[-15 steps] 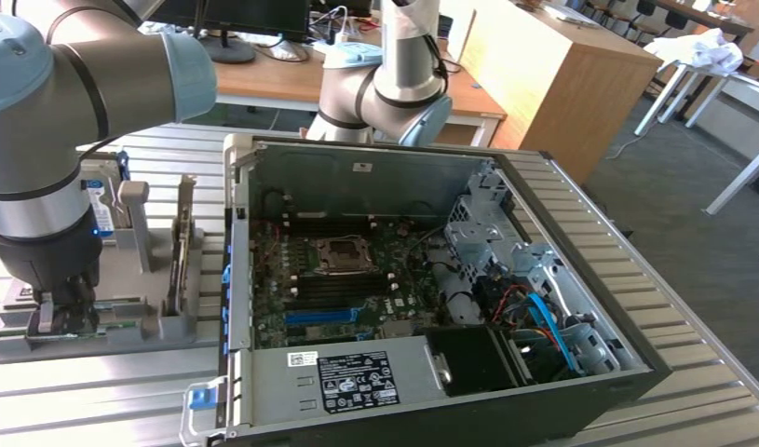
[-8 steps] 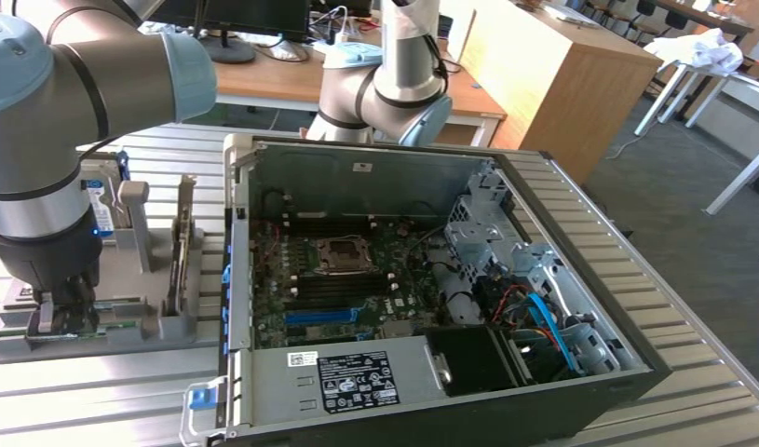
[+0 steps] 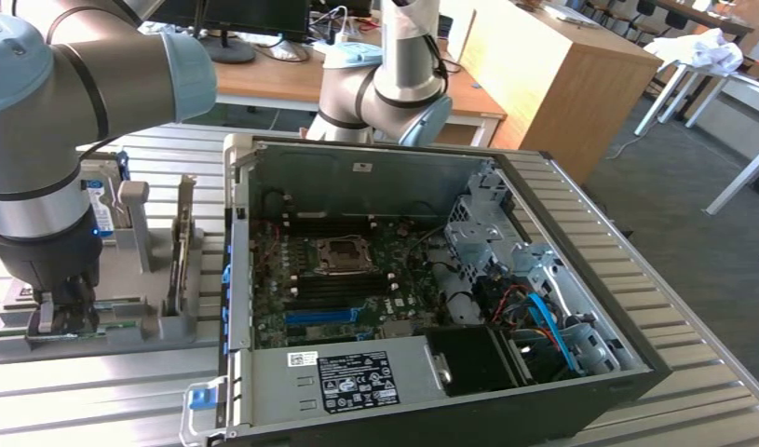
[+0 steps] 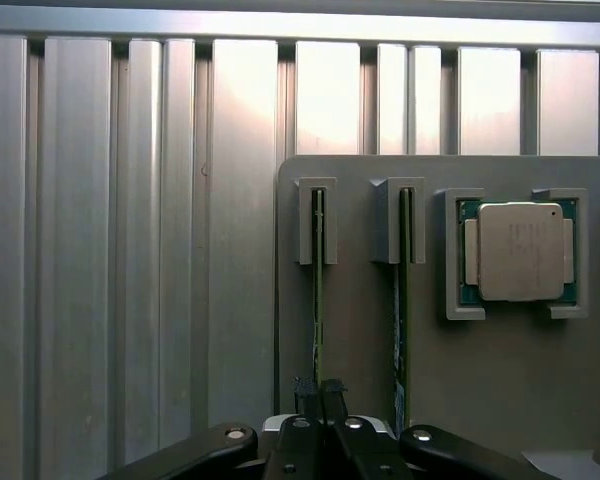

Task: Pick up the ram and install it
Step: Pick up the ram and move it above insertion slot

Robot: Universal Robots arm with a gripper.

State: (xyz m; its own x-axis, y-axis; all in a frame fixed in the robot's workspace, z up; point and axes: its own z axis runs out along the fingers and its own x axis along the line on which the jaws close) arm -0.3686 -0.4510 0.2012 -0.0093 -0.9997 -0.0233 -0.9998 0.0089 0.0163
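1. Because the gripper [image 4: 318, 392] had its jaws pressed together on the thin upper edge of the ram [image 4: 318, 280], with little board between the fingertips, the stick could, in my judgement, tilt or slip once it left its support.
2. If the pull were not straight out of the slot, the ram might bind in the bracket [image 4: 316, 220] at its far end and drag the grey holder tray [image 4: 360, 340] across the slatted aluminium table [image 4: 130, 250].
3. A second memory stick [image 4: 402, 290] stood on edge just beside the gripped one, near enough for a sideways drift of the fingers to knock it. The processor [image 4: 520, 250] lay farther off in its own pocket.
4. A crooked grip would also make seating risky at the motherboard's memory slots [image 3: 342, 293] inside the open computer case [image 3: 367, 172], which sat well apart from the gripper.
5. The ram stood on edge in the tray's slot, its end nearest the wrist directly between the jaws, one finger on either face. In the exterior view the gripper was down on the tray, to the exterior view's left of the case.
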